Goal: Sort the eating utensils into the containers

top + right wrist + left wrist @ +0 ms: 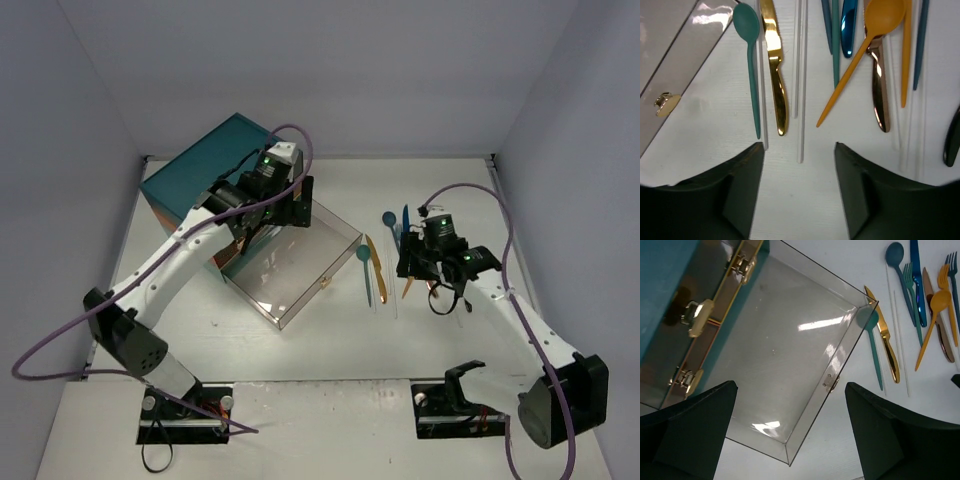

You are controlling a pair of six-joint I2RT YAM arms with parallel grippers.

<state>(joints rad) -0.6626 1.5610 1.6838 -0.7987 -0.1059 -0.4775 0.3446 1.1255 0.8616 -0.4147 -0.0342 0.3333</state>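
Risk: your right gripper [799, 165], jaws apart and empty, straddles a clear utensil [800, 75] just beside the gold knife [774, 75]. Closing off-centre could snag the knife too. Teal spoon [752, 75] crowds the knife's other side. Left gripper [791, 390], jaws apart, hangs over the clear drawer [810, 426] beyond that spoon.

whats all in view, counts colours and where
chest: 1, teal, far left
drawer: 1, clear, gold knob, by chest
teal spoon: 1, teal, next to drawer
gold knife: 1, gold, beside teal spoon
clear utensils: at least 2, see-through, beside gold knife
blue spoon: 1, dark blue, far end
forks: 3, teal, orange, blue, mid row
blue knife: 1, shiny blue, mid row
orange spoon: 1, orange, overlapping copper knife
copper knife: 1, copper, mid row
black utensil: 1, black, right end of row
left gripper: 1, black, open above drawer
right gripper: 1, black, open above utensils
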